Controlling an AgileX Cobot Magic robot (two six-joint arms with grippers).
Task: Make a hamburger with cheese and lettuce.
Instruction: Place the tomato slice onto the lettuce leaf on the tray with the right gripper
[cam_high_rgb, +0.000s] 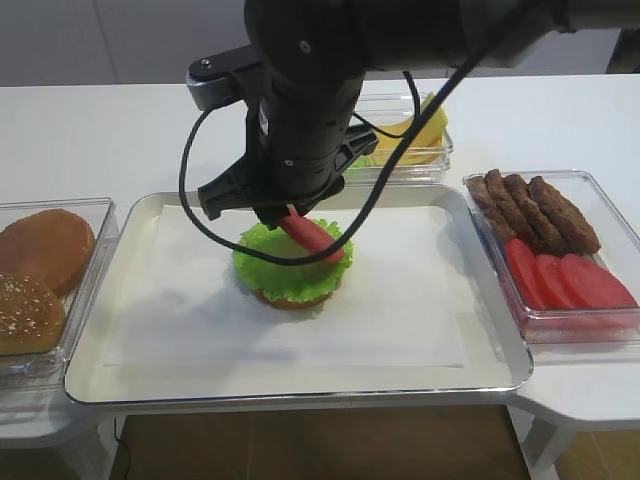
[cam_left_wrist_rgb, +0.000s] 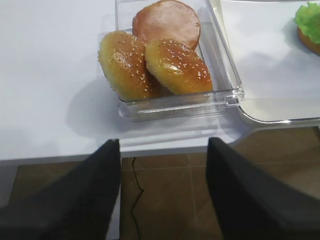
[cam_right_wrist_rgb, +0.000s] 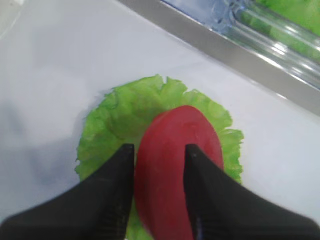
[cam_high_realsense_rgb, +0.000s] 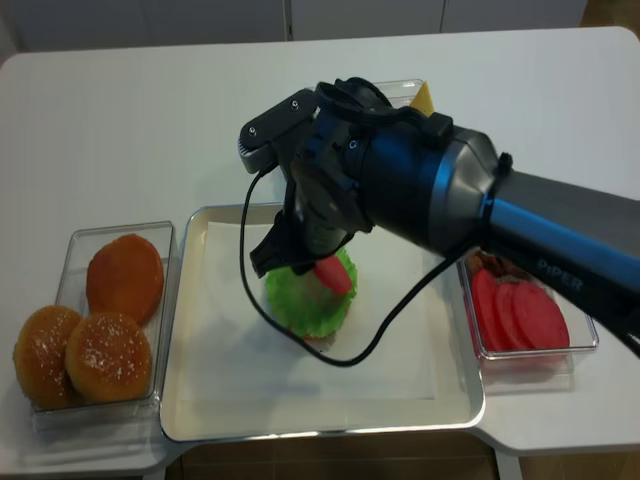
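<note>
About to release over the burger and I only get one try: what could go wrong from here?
The tomato slice is pinched tilted on edge in the right gripper above the lettuce, so it may land off-centre or slide off. Descending further, the fingers could shift the lettuce on the bun. No cheese is on the stack yet.

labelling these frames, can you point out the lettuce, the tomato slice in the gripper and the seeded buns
lettuce (cam_right_wrist_rgb: 125, 112): right wrist view, bare upper-left part of the leaf.
tomato slice (cam_right_wrist_rgb: 172, 150): right wrist view, middle of its red face.
seeded buns (cam_left_wrist_rgb: 177, 67): left wrist view, top of the right-hand bun.
</note>
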